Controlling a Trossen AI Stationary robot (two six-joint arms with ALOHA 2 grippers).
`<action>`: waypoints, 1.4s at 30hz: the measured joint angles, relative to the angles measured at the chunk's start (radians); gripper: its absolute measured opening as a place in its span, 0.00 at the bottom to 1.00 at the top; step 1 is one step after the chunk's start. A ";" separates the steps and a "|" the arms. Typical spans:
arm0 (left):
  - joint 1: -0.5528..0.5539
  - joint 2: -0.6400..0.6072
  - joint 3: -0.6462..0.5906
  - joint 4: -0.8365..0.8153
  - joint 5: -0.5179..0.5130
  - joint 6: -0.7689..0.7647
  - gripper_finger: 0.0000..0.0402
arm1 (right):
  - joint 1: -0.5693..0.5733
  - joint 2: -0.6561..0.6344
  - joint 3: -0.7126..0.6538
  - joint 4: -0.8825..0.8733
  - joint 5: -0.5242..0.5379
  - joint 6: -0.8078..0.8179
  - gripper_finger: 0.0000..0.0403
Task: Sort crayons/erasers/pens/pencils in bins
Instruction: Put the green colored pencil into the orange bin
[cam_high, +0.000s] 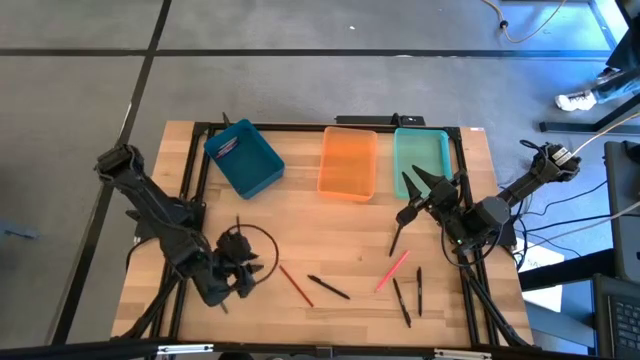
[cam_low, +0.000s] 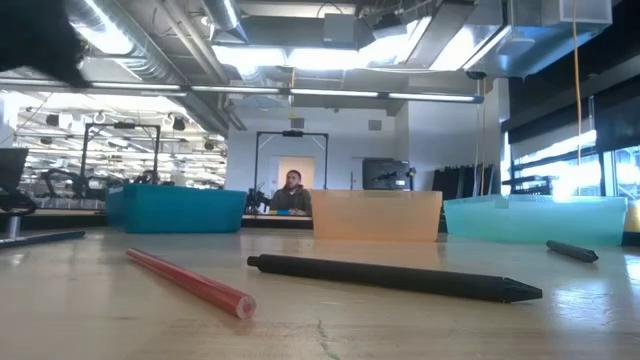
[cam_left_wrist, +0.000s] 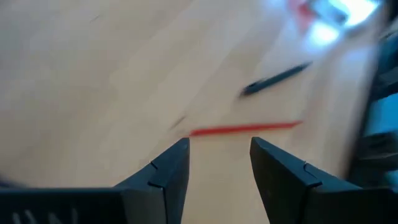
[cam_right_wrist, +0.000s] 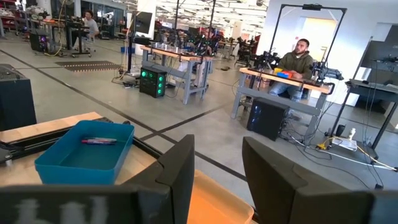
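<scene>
Left gripper (cam_left_wrist: 219, 163): fingers parted with nothing between them, hanging low over the table (cam_high: 330, 225) just short of the red pencil (cam_left_wrist: 245, 129).
Right gripper (cam_high: 412, 195): raised near the teal bin (cam_high: 421, 160), fingers apart, holding nothing.
Loose stuff: black pen (cam_high: 328, 287) beside the red pencil, pink pen (cam_high: 392, 271) a bit further right.
Bins: blue bin (cam_high: 243, 157), orange bin (cam_high: 348, 162) and the teal one along the far edge.

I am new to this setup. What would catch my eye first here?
Three bright bins line the table's far edge: blue bin, orange bin, teal bin. Pens lie scattered on the near side, among them a red pencil beside the open left gripper.
</scene>
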 joint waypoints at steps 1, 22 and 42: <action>0.000 -0.024 -0.011 0.048 -0.012 0.018 0.40 | 0.000 0.000 0.000 0.000 0.000 0.001 0.34; -0.034 -0.281 -0.311 0.638 -0.104 0.276 0.39 | 0.000 0.000 0.000 0.000 0.000 0.001 0.34; 0.005 -0.281 -0.366 0.592 -0.103 0.111 0.31 | 0.000 0.000 0.000 0.000 0.000 0.001 0.34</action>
